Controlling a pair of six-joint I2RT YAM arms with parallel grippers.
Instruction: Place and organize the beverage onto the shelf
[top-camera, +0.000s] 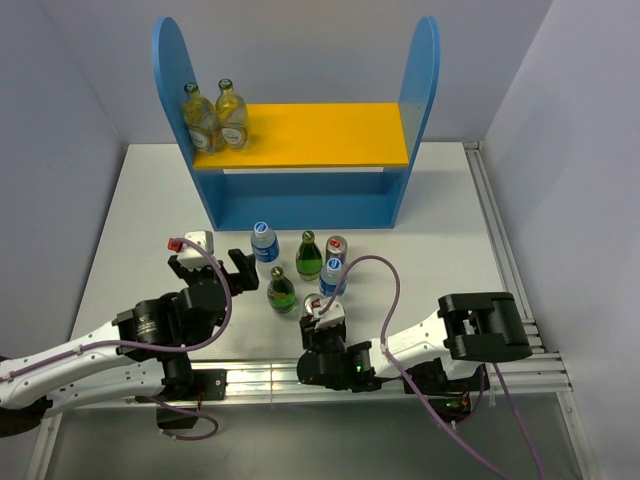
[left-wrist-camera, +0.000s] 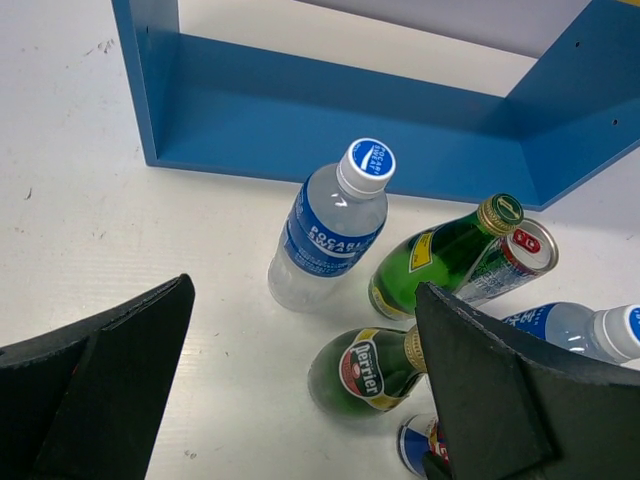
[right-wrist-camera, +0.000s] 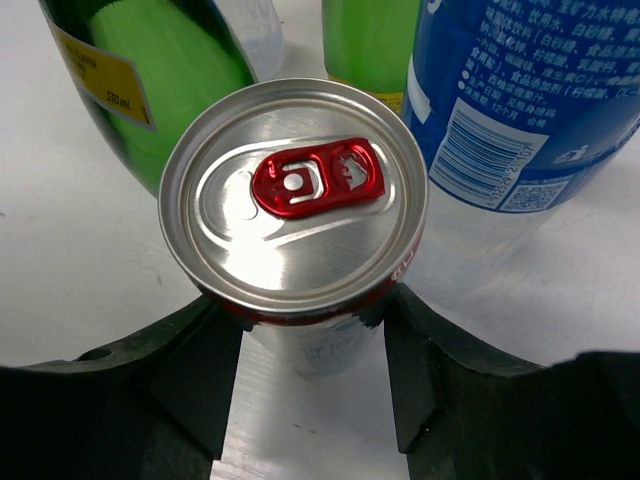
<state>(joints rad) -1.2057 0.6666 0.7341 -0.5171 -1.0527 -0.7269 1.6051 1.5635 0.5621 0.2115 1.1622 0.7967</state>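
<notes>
We count eight drinks. Two pale glass bottles (top-camera: 217, 117) stand side by side at the left end of the yellow-orange upper board (top-camera: 325, 135) of the shelf (top-camera: 300, 192), which sits at the far side of the worktop (top-camera: 440, 230). The other six stand clustered on the worktop in front of the shelf: two green glass bottles, two clear plastic bottles with blue labels, and two cans.

The left end effector (top-camera: 214, 267) is spread wide and holds nothing. In its wrist view its two fingers (left-wrist-camera: 110, 370) frame the cluster without touching any of it. The right end effector (right-wrist-camera: 305, 310) is closed on the near can (right-wrist-camera: 293, 195), with a finger pressed to each side of the can's body just below the rim. This can has a silver top and a red pull tab, and it stands upright just beside a green bottle and a blue-labelled bottle.

We read "POCARI SWEAT" on the cap and blue label of the left plastic bottle (left-wrist-camera: 330, 225). The near green bottle (left-wrist-camera: 365, 370) carries a "Perrier" label. The far green bottle (left-wrist-camera: 440, 255) has a gold cap and a yellow label, and the far can (left-wrist-camera: 515, 255) leans into view behind it. In the right wrist view a yellow label reads "330 mL". The blue label of the second plastic bottle (right-wrist-camera: 520, 90) shows a barcode and fine print we cannot read.
</notes>
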